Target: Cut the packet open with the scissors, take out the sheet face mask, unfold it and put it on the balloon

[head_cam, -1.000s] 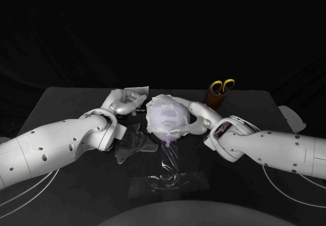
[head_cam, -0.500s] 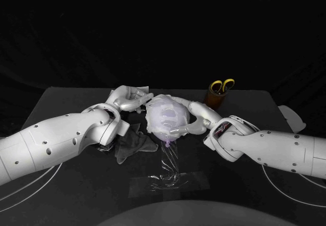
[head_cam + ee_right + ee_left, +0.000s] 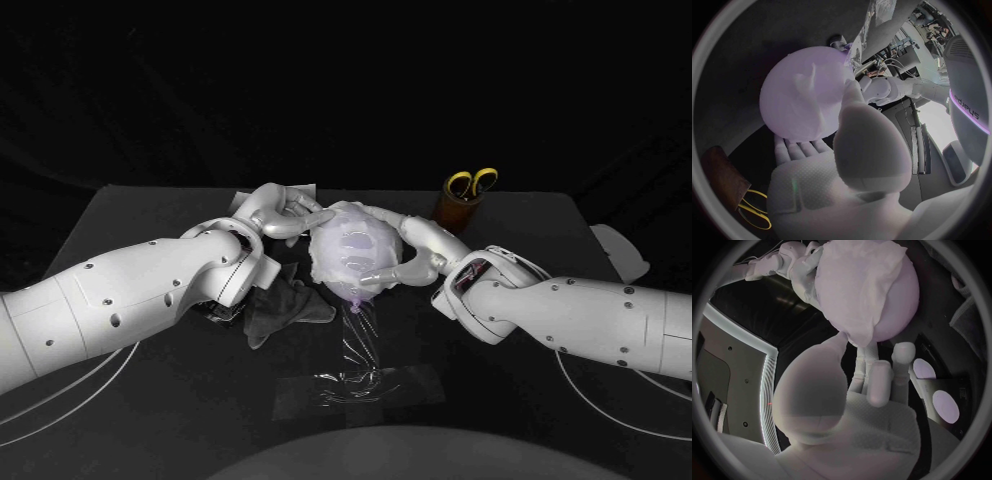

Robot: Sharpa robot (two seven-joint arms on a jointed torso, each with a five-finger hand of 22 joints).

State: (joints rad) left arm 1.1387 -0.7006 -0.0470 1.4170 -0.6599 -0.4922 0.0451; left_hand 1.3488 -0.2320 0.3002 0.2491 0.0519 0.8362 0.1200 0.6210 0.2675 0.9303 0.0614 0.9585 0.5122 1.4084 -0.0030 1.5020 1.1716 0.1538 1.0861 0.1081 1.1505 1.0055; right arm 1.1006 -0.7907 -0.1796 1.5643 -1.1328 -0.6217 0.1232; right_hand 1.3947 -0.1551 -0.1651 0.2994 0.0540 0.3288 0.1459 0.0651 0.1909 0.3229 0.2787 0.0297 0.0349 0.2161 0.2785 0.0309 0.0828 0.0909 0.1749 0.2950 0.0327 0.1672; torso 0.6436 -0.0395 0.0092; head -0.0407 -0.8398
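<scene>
Mid-table: balloon (image 3: 351,250), sheet mask (image 3: 343,240) draped over its top and front. Cupping the balloon from its right side with right hand (image 3: 408,252), thumb across the lower front, so holding it. At the balloon's upper left: left hand (image 3: 281,212), fingertips (image 3: 309,212) at the mask edge; can't tell whether pinching or just touching. Just behind that hand: silvery packet (image 3: 300,188). Far right of the balloon: yellow-handled scissors (image 3: 472,182) upright in brown holder (image 3: 460,211), well clear. Below the left wrist: dark crumpled sheet (image 3: 281,305). Nearer the front edge: clear film (image 3: 358,385) flat on table (image 3: 130,220).
</scene>
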